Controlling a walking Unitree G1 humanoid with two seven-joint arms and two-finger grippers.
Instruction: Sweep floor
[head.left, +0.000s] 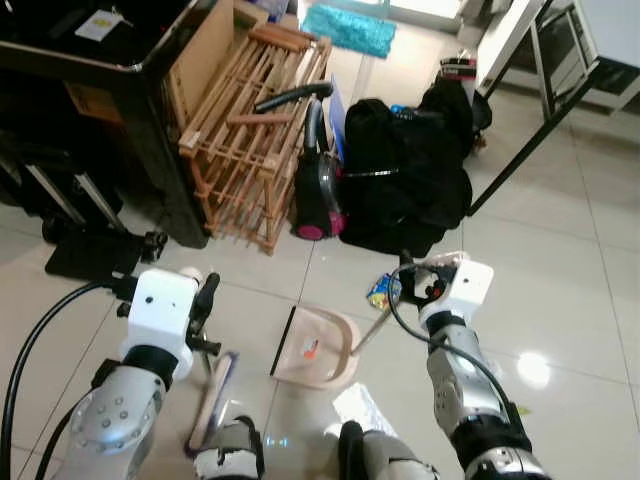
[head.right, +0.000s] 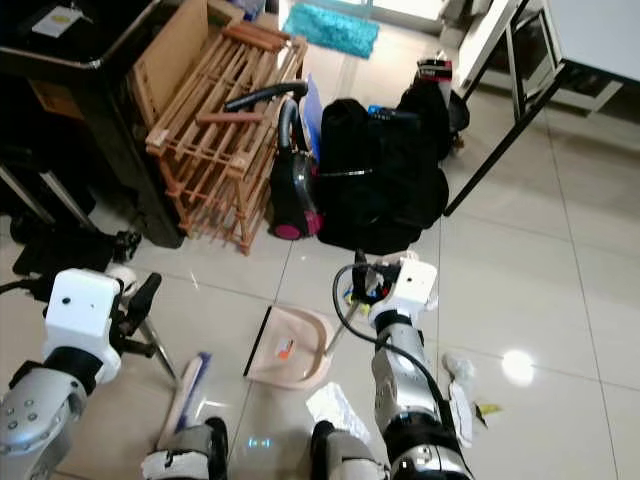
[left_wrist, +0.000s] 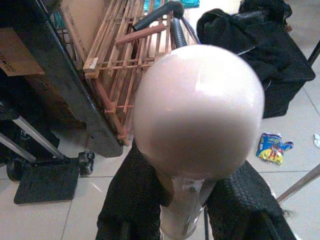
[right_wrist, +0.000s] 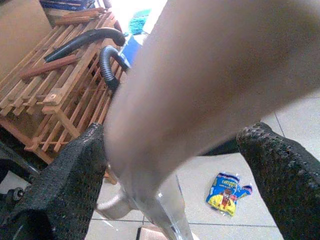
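On the left, we see our left gripper (head.left: 205, 300) closed on the broom (head.left: 215, 395): the two textured black fingers (left_wrist: 132, 200) press either side of the pale pink handle just below its rounded, glossy knob. The handle runs down to the broom's head, which rests on the shiny white tiled floor (head.left: 560, 300) near our feet.

Beyond it stand a slatted wooden rack (head.left: 255, 130) against a dark cabinet (head.left: 120, 90), then a black and magenta vacuum cleaner (head.left: 315, 190) with a ribbed hose, and a heap of black bags (head.left: 405, 170).

In the middle, the pink plastic dustpan (head.left: 315, 350) lies flat on the floor, a shallow scoop with a dark front lip. Its long pale handle rises toward our right gripper (head.left: 420, 285), and the wrist view shows that handle lying between the two knobbly black fingers (right_wrist: 70, 175), which sit fairly wide apart beside it; we cannot tell whether they clamp it.

A blue and yellow snack wrapper (head.left: 381, 291) lies on the floor just beside the right gripper, and a crumpled white wrapper (head.left: 360, 405) lies near the dustpan. A black-legged table (head.left: 560, 70) stands to the right.
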